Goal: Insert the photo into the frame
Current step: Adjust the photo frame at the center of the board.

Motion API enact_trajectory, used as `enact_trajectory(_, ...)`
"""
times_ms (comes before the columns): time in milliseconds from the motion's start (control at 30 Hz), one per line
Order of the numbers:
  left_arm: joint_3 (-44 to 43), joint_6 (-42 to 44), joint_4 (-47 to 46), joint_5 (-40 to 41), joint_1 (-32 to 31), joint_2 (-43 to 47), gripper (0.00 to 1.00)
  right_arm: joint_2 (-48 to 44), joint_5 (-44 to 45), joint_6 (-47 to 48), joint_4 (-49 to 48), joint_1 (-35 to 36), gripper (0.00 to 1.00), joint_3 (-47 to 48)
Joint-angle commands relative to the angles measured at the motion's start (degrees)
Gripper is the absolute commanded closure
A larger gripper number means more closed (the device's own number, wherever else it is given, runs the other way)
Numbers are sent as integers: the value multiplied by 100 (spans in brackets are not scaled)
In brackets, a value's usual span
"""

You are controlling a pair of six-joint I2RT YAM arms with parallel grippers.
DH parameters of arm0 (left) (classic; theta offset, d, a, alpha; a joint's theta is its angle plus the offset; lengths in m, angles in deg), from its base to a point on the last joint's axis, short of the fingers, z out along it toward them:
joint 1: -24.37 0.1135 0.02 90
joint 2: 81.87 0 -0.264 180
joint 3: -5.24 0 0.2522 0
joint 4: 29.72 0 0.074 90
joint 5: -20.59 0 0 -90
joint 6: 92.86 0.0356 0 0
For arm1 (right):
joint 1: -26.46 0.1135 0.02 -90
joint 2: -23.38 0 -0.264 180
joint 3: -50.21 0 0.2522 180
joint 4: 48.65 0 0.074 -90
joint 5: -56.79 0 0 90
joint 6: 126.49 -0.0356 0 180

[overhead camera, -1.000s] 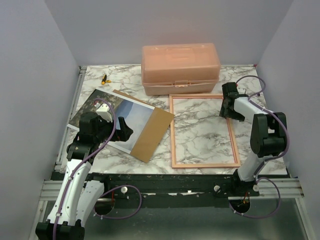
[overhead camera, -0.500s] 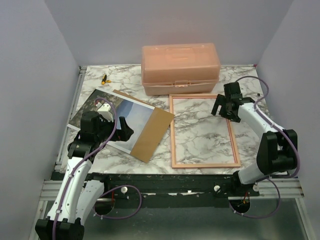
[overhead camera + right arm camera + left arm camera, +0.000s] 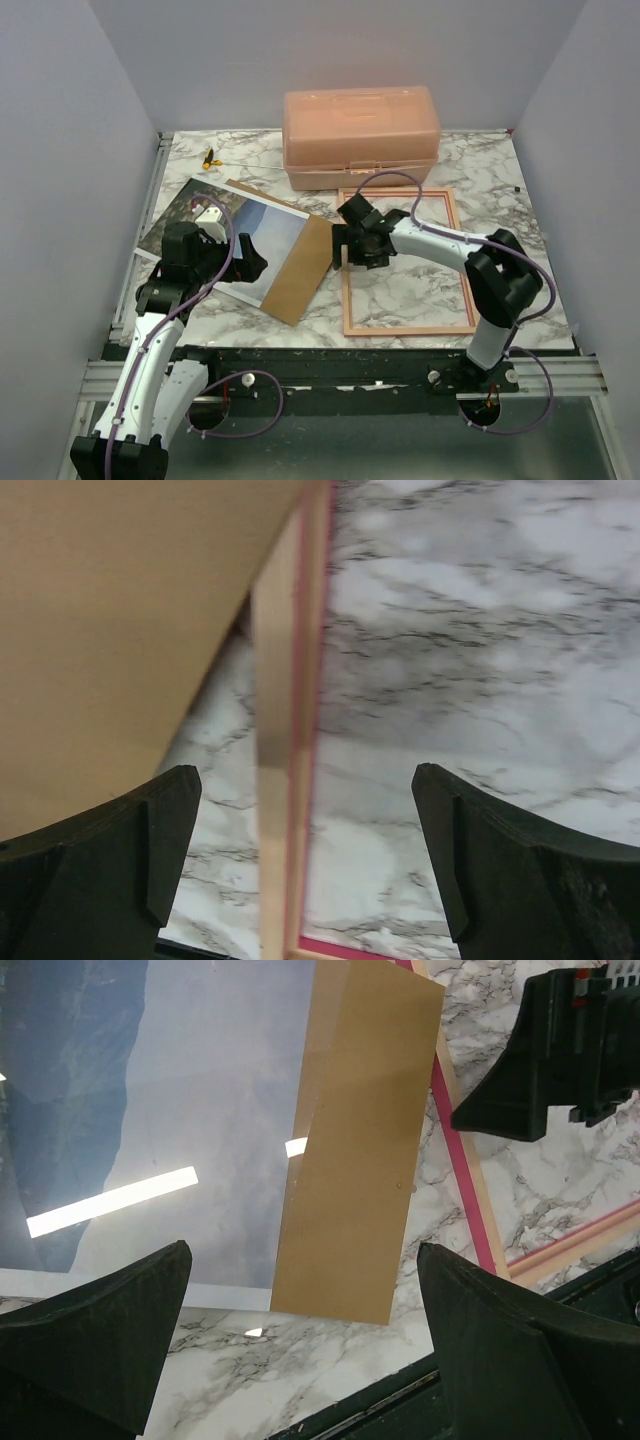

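Observation:
The photo (image 3: 235, 225), a glossy print of sky and hills, lies flat at the table's left; it fills the upper left of the left wrist view (image 3: 180, 1110). A brown backing board (image 3: 305, 268) overlaps its right edge. The frame (image 3: 410, 329) lies flat to the right, marble showing through its opening. My left gripper (image 3: 250, 265) hovers open over the photo's near right part, its jaws (image 3: 305, 1260) empty above the board's near end. My right gripper (image 3: 345, 245) hangs open and empty over the frame's left border (image 3: 285, 730), next to the board's corner; its jaws straddle that border (image 3: 305, 775).
A salmon-pink lidded box (image 3: 360, 135) stands at the back, just behind the frame. A small yellow and black object (image 3: 210, 157) lies at the back left. A black rail (image 3: 330, 365) runs along the near edge. Grey walls close in three sides.
My right arm has swung left from the frame's far right corner to its left border, and its jaws have opened wider. The left arm, photo and board have not moved.

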Motion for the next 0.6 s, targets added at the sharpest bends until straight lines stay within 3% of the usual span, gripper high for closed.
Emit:
enact_trajectory(0, -7, 53, 1, 4, -47, 77, 1, 489, 7, -385, -94, 485, 5, 542)
enact_trajectory(133, 1, 53, 10, 13, -60, 89, 1, 875, 375, -504, 56, 695, 10, 709)
enact_trajectory(400, 2, 53, -3, 18, -80, 100, 1, 911, 1001, -688, 203, 706, 39, 228)
enact_trajectory(567, 2, 53, -1, 28, -91, 110, 1, 649, 1257, -725, 275, 710, 40, -107)
